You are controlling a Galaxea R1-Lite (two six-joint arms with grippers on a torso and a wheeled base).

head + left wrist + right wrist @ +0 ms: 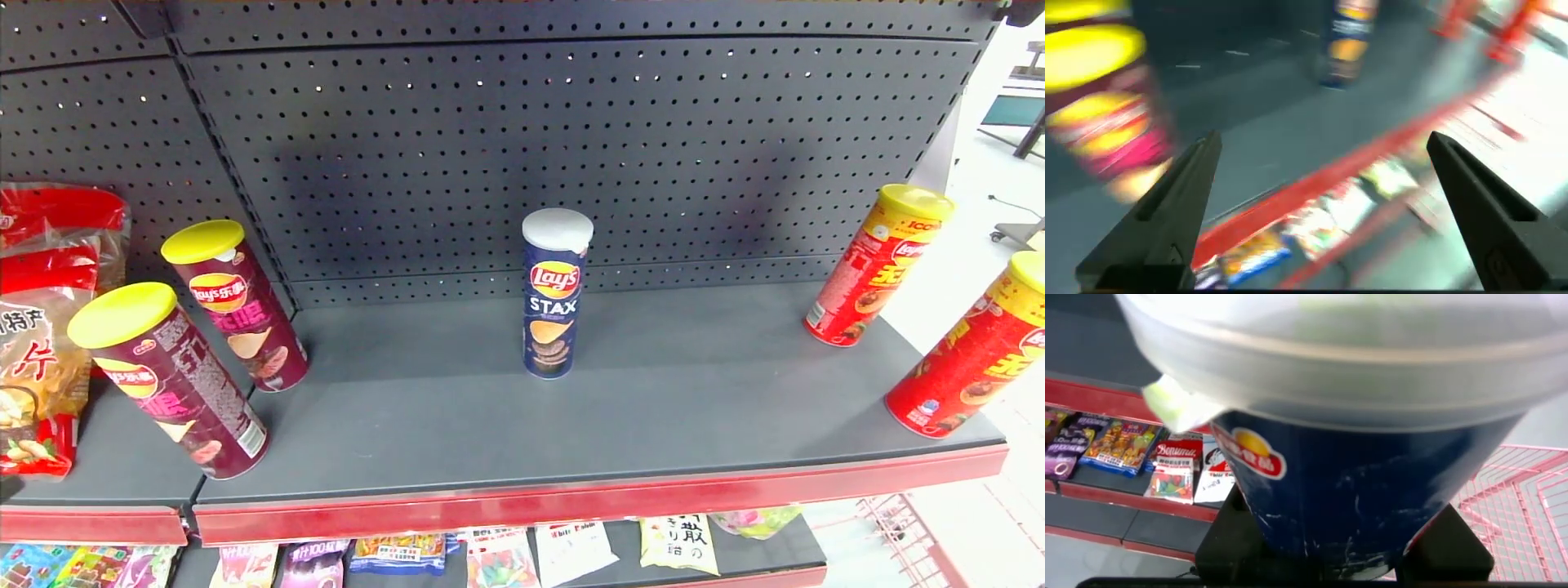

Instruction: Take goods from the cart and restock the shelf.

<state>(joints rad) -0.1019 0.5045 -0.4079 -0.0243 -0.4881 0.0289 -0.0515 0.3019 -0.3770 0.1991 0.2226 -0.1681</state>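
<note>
Our right hand (1343,547) is clamped on a blue chip can (1372,482) in front of the shelf (653,425). Our left hand (1323,139) is spread apart. The can seems light and slippery, so we should hold its sides gently.

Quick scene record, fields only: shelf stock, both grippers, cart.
shelf: grey deck, red front edge
centre: standing blue can, upright
robot's left: two maroon cans, yellow lids
robot's right: two red cans, yellow lids
left gripper: open, empty, near shelf front
right gripper: shut on held blue can
cart: pink wire
</note>
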